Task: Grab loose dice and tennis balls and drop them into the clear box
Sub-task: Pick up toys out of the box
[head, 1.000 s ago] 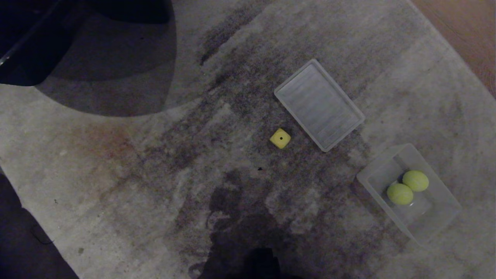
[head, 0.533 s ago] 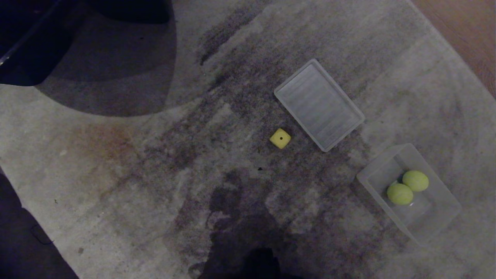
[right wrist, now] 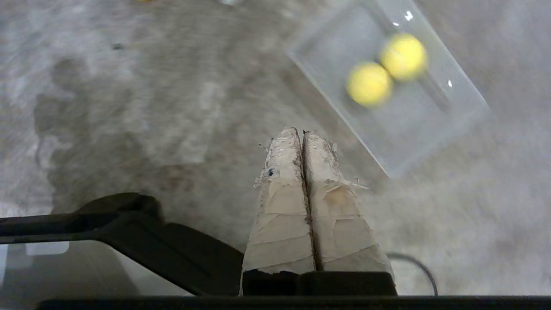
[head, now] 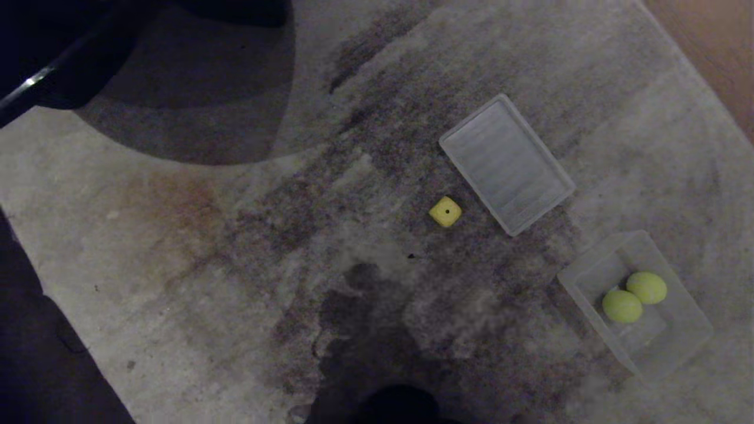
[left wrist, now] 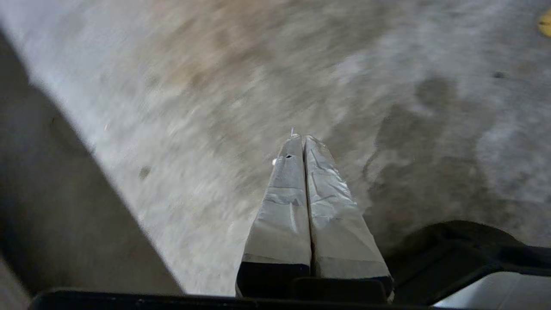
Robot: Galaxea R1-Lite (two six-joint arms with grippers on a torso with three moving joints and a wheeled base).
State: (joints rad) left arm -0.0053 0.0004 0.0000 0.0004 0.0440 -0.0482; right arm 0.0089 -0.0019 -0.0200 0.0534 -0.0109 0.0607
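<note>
**Tennis balls sit boxed, one yellow die loose on the rug**

Tennis balls (head: 634, 297), both of them, lie touching each other inside the clear box (head: 683, 341) at the right of the head view, on the mottled grey rug (head: 177, 247). The right wrist view catches the same pair of balls in the box, a little blurred. Out on the rug, the yellow die (head: 445, 211) rests alone with a single black pip facing up, just beside the near-left edge of the flat ribbed lid (head: 506, 165), not touching it. The lid lies apart from the box, farther from the robot. No other dice show in any view.

Compared with a second ago, the whole head picture has slid: die, lid and box all sit a little further right and lower, and the dark furniture (head: 35, 53) at the upper left has shifted too. That is the camera moving; the things keep their places relative to one another.

Neither arm shows in the head view. The left end effector (left wrist: 302, 138) has its taped fingers pressed together, holding nothing, hanging above bare rug. The right end effector (right wrist: 301, 131) is likewise pressed together and empty, hanging above the rug near the box's corner.
</note>
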